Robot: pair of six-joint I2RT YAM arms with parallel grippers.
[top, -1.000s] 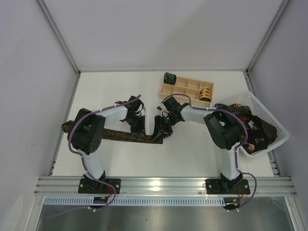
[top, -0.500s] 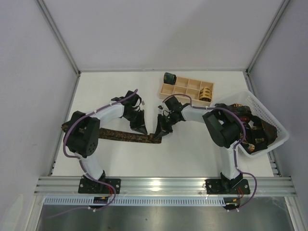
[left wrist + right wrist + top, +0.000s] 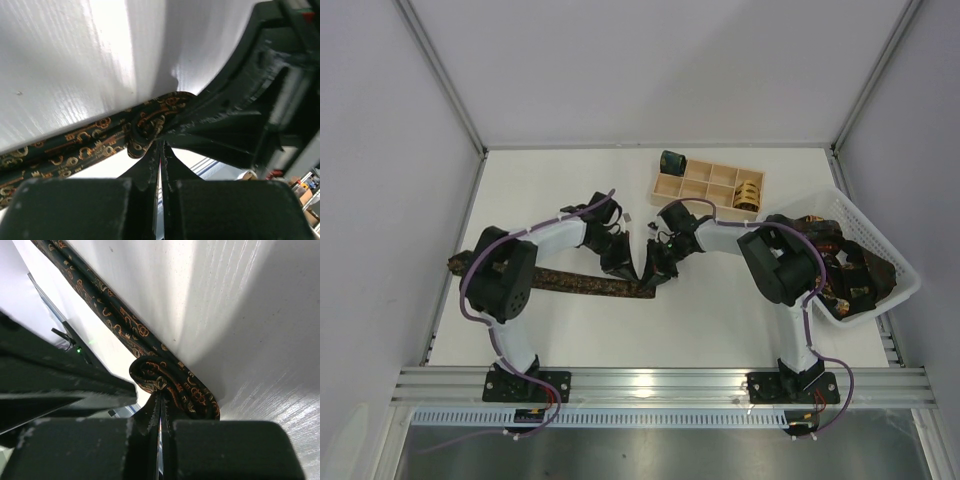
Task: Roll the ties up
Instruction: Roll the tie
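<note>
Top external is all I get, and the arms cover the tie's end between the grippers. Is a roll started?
Observer: Yes. The right wrist view shows the end of the tie curled into one small loop.
Operator: Anything on it?
Observer: The right gripper is shut, tips against that loop.
Operator: Other side?
Observer: The left gripper is shut too, tips at the same curl.

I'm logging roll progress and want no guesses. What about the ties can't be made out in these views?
- Wrist views: whether the shut left gripper and right gripper pinch the tie; their tips cover the contact.
- Top view: the tie's coiled end, hidden under both grippers.
- Top view: how many ties fill the basket; tangled, behind the right arm.
- Right wrist view: the tie's far end, cut by the top edge.
</note>
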